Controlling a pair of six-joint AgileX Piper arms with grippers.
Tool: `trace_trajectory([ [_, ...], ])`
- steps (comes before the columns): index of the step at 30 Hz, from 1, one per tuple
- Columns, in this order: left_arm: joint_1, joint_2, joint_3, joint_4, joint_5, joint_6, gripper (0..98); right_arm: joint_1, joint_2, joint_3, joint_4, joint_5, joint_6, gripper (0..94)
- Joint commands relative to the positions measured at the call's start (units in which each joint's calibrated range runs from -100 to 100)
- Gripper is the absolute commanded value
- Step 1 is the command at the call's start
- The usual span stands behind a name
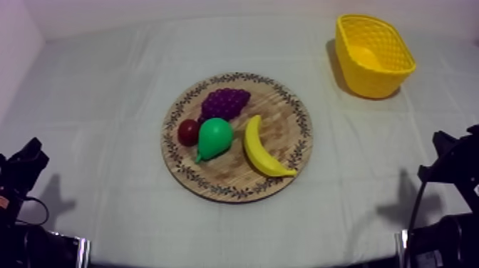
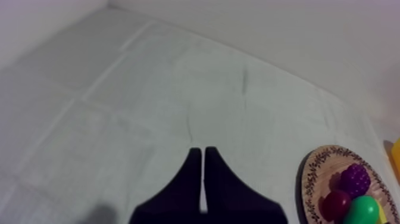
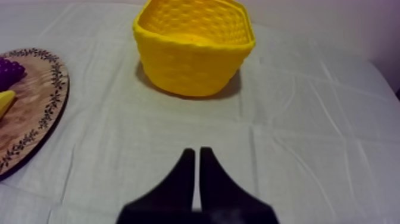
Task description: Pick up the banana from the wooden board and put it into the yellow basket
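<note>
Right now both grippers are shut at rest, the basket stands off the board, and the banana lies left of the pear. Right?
Not quite. The top view shows the banana lying right of the pear, not left. The rest holds: the yellow basket stands off the wooden board, and the left gripper and right gripper are shut at rest.

A green pear (image 1: 214,138) lies near the middle of the surface (image 1: 107,93), with its thin end toward 7 o'clock. A bunch of purple grapes (image 1: 225,102) lies just beside it at 12 o'clock. A small red fruit (image 1: 188,132) sits close against the pear at 9 o'clock. A grey-white cloth (image 1: 371,178) covers the surface.
</note>
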Motion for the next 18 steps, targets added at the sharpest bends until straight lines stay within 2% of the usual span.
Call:
trace_trajectory([
  [1,0.0,0.0,0.0,0.03,0.0,0.0,0.1,0.0,0.0,0.0,0.0,0.0,0.0,0.6],
  [18,0.0,0.0,0.0,0.03,0.0,0.0,0.1,0.0,0.0,0.0,0.0,0.0,-0.2,0.6],
])
